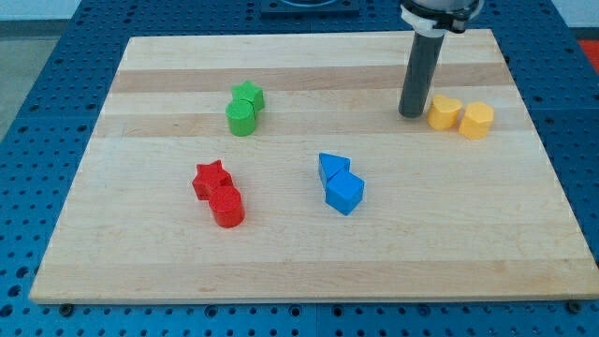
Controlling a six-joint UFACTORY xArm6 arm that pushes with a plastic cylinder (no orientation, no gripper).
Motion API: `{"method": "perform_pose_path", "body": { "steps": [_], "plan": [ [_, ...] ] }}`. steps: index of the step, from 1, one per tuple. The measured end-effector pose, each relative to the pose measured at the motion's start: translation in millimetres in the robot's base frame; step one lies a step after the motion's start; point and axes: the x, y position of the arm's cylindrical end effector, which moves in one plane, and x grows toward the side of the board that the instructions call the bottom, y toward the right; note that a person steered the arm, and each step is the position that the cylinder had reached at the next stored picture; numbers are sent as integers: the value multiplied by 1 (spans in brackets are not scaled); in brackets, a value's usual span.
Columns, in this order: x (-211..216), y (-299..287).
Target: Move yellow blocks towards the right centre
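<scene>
Counting eight blocks, two per colour: a yellow heart (444, 111) and yellow hexagon (477, 120) side by side at the view's right, upper half; green star (249, 94) with green cylinder (241, 119); red star (211, 177) with red cylinder (227, 206); blue triangle (331, 168) with blue cube (344, 193). Pale wooden table (140, 253) on a blue perforated base (37, 94). No gripper here; my tip (411, 113) sits just left of the heart.
</scene>
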Motion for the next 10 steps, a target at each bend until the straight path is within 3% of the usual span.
{"method": "perform_pose_path", "body": {
  "steps": [10],
  "plan": [
    [6, 12]
  ]
}}
